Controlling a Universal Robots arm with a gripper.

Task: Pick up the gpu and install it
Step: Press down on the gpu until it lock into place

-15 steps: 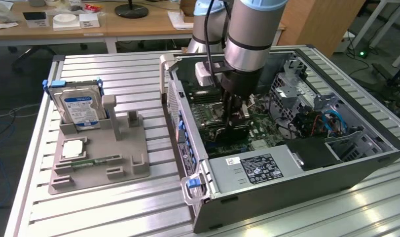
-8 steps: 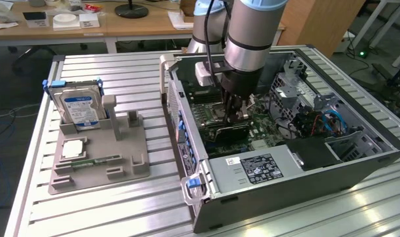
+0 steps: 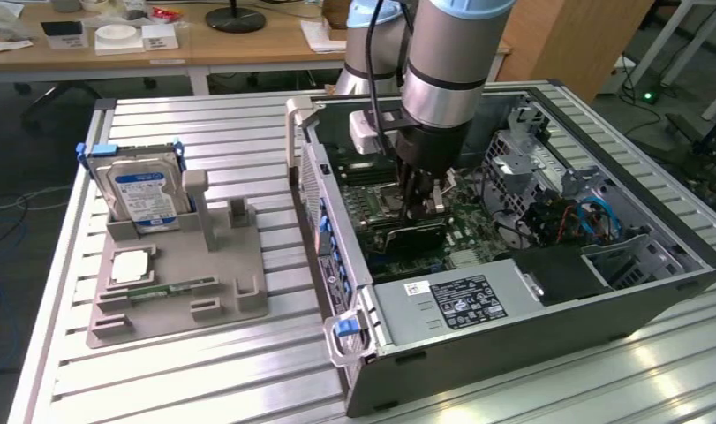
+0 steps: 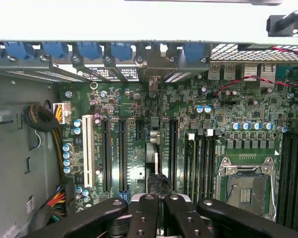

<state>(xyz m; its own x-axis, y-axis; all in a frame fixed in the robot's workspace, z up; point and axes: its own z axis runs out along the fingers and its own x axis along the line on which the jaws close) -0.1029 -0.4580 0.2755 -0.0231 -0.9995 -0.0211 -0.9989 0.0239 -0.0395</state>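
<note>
Both fingers (image 4: 144, 218) pinched on gpu (image 4: 156, 148).

Green motherboard (image 4: 139, 124), blue clips (image 4: 89, 49), seemingly black gpu (image 3: 407, 235).

An open computer case (image 3: 546, 291) lies on its side on a slatted metal table (image 3: 192, 371), occupying the right half of the exterior view. Inside it sits a green motherboard (image 4: 139, 129) with black slots, one white slot (image 4: 88, 151) and an empty processor socket (image 4: 246, 186). Left of centre, a grey holder (image 3: 175, 278) carries a silver hard drive with a blue label (image 3: 142, 196) standing upright and a narrow green memory stick (image 3: 169, 289) lying flat. A wooden desk (image 3: 216, 44) spans the upper left.
</note>
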